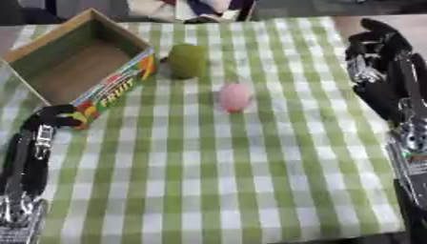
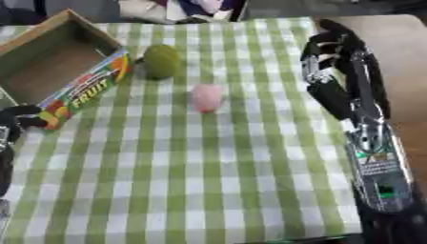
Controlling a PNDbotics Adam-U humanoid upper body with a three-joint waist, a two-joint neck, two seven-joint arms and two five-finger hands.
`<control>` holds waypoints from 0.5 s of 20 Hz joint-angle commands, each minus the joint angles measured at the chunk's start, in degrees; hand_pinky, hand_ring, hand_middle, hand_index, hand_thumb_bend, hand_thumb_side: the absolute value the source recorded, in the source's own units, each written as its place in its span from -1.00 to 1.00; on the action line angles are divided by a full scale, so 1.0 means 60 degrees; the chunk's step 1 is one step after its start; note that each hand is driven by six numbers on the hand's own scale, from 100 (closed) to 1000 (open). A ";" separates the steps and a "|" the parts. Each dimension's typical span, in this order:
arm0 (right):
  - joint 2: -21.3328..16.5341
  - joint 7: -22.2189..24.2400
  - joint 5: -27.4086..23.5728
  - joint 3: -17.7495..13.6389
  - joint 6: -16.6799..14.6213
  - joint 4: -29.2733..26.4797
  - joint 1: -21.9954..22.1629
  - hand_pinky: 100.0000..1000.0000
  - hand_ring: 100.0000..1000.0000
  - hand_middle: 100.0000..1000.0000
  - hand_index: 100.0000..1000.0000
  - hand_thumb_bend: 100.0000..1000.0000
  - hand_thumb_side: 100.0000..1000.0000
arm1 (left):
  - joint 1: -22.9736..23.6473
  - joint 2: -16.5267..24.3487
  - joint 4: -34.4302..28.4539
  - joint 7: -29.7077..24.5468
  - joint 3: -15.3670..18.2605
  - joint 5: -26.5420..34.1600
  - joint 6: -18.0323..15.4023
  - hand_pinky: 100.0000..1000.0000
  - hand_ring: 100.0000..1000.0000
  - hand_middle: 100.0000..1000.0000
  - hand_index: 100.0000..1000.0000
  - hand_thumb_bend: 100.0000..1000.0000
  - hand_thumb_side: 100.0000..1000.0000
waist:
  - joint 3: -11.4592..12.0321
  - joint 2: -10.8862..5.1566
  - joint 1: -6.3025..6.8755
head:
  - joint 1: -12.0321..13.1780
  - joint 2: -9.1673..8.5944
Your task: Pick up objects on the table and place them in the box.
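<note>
Looking down, I see the open cardboard fruit box [image 1: 79, 66] at far left of the green-checked tablecloth [image 1: 225, 181]; a green round fruit [image 1: 188, 60] just beside it; a pink egg-shaped object [image 1: 235, 97] nearby; my left hand [image 1: 52, 119] curls empty at the box's corner; my right hand [image 2: 330, 52] hangs relaxed, holding nothing, far right.

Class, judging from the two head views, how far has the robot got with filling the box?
Done: nothing; the box looks empty. In hand: nothing; the left hand rests at the box's near corner, and the right hand hovers at the cloth's far right edge. Left: the green fruit and pink object.
</note>
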 commanded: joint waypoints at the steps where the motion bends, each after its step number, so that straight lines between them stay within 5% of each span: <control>1: -0.0157 0.0078 -0.0013 0.0047 -0.0018 -0.0089 -0.0175 -0.03 0.28 0.31 0.73 -1.00 0.03 | -0.0095 0.0138 -0.0171 0.0019 0.0008 -0.0013 -0.0017 0.60 0.14 0.24 0.40 -1.00 0.78 | 0.0012 -0.0139 0.0008 | -0.0008 -0.0041; 10: -0.1451 0.0991 0.0106 0.0965 -0.0134 0.1001 -0.1857 0.02 0.31 0.35 0.76 -1.00 -0.17 | -0.0061 0.0153 -0.0154 -0.0023 -0.0033 -0.0007 -0.0020 0.60 0.14 0.24 0.40 -1.00 0.78 | 0.0141 -0.0205 -0.0029 | -0.0078 -0.0038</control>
